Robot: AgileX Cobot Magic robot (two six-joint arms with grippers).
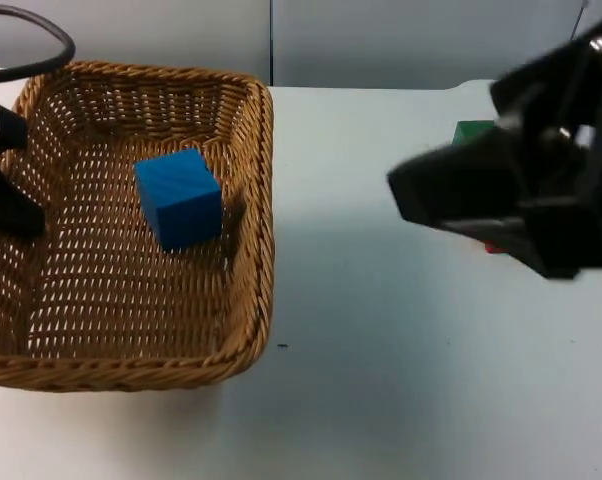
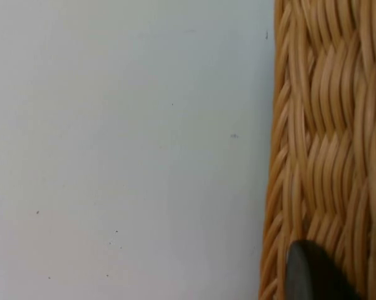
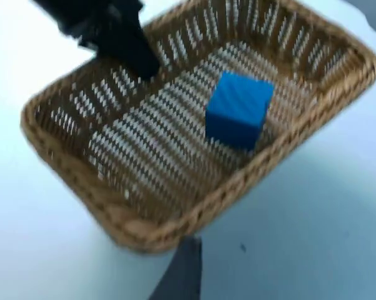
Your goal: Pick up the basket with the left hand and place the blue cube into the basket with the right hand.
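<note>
Left hand (image 1: 6,180) grips the basket (image 1: 251,200) holding the blue cube (image 1: 178,197).

The blue cube (image 1: 178,197) sits tilted inside the woven wicker basket (image 1: 253,250).

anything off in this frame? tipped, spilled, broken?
Nothing stands out. Blue cube sits inside the basket, weave looks intact. Left gripper is at the basket's left wall; right gripper hangs over the table to its right.
</note>
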